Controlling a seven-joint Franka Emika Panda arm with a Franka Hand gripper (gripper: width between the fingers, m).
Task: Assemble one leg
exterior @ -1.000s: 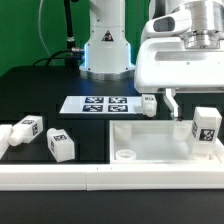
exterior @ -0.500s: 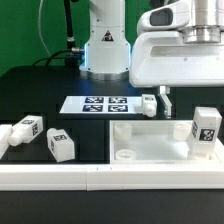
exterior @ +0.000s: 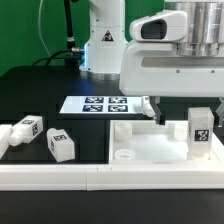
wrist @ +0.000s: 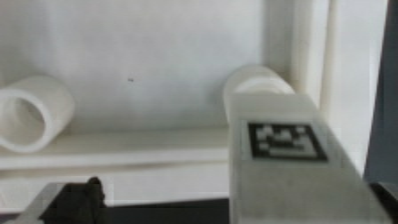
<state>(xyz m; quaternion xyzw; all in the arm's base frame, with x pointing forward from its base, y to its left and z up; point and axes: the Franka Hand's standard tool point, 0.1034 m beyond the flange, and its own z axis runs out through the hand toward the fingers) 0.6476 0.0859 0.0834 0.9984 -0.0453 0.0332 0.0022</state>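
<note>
My end effector (exterior: pixel 158 114) hangs fingers-down over the back rim of the white rimmed panel (exterior: pixel 150 146). The fingers stand wide open. The leg (exterior: pixel 201 129) stands upright on the panel at the frame's right, touching my right finger, probably so I can grasp it. The panel also has a round socket (exterior: pixel 125 155). A second leg (exterior: pixel 26 128) and a third leg (exterior: pixel 60 146) lie on the black surface at lower left.

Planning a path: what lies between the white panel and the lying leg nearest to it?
Nothing; the exterior view shows only bare black table between that leg and the panel.
</note>
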